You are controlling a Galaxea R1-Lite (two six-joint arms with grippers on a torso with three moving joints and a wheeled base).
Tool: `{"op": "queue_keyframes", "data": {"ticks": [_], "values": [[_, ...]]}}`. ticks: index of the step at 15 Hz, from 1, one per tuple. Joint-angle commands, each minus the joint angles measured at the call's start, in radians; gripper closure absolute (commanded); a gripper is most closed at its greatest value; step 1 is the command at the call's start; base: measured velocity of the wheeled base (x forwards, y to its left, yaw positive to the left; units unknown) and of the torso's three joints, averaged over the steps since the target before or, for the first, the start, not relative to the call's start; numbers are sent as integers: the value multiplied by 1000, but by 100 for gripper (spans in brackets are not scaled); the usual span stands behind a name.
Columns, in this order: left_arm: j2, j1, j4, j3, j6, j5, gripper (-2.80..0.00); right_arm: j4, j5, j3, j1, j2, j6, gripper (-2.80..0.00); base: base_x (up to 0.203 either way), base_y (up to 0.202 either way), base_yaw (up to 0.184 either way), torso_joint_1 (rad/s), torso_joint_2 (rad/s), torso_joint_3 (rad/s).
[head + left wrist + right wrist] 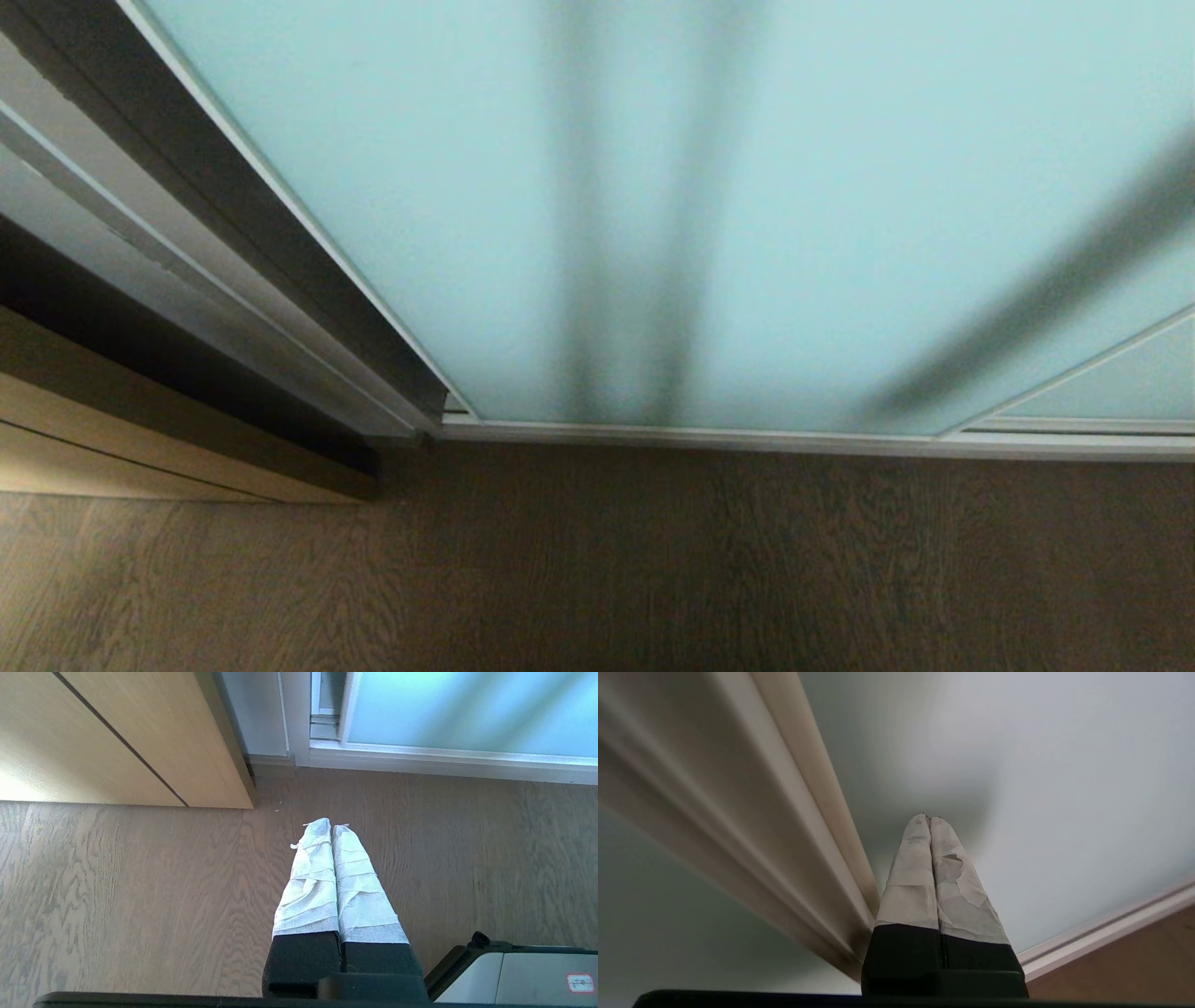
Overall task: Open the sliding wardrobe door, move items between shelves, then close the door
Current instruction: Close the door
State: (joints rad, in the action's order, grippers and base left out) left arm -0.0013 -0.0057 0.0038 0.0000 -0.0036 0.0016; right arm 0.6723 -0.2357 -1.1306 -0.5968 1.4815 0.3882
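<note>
Starting at the left of the head view, a tan wooden panel (140, 439) is seen low down, and next to it a grey metal frame (233, 252) runs up at a slant. Right of that, the sliding wardrobe door (420, 187) fills most of the view, and it is nearly shut, with its bottom rail (747, 437) sitting on the wooden floor (597, 560). Dark stripes are seen through the frosted glass, but what they are cannot be told. No items and no shelves can be seen, since they are hidden behind the glass. The left gripper (325, 826) is held low over the floor, well apart from the door, and its taped fingers (308, 882) are pressed together with nothing between them. The right gripper (928, 817) is held up close to the glass, just beside the door's edge strip (817, 812); its fingers (959, 891) are closed too and nothing is gripped. It looks like the first step is in hand: getting the door open. Next, the closed fingertips probably need to be set against the edge strip and pushed sideways, so that the panel is slid along its rail.
</note>
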Motion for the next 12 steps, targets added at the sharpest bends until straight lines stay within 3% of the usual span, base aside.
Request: {"op": "queue_keyframes", "data": {"ticks": [1, 12], "values": [[0, 0, -1, 2, -1, 0, 0, 6, -2, 20, 29, -63, 0, 0, 0, 0, 0, 0, 0, 0], [0, 0, 0, 2, -1, 0, 0, 16, 1, 57, 29, -69, -3, 0, 0, 0, 0, 0, 0, 0]]}}
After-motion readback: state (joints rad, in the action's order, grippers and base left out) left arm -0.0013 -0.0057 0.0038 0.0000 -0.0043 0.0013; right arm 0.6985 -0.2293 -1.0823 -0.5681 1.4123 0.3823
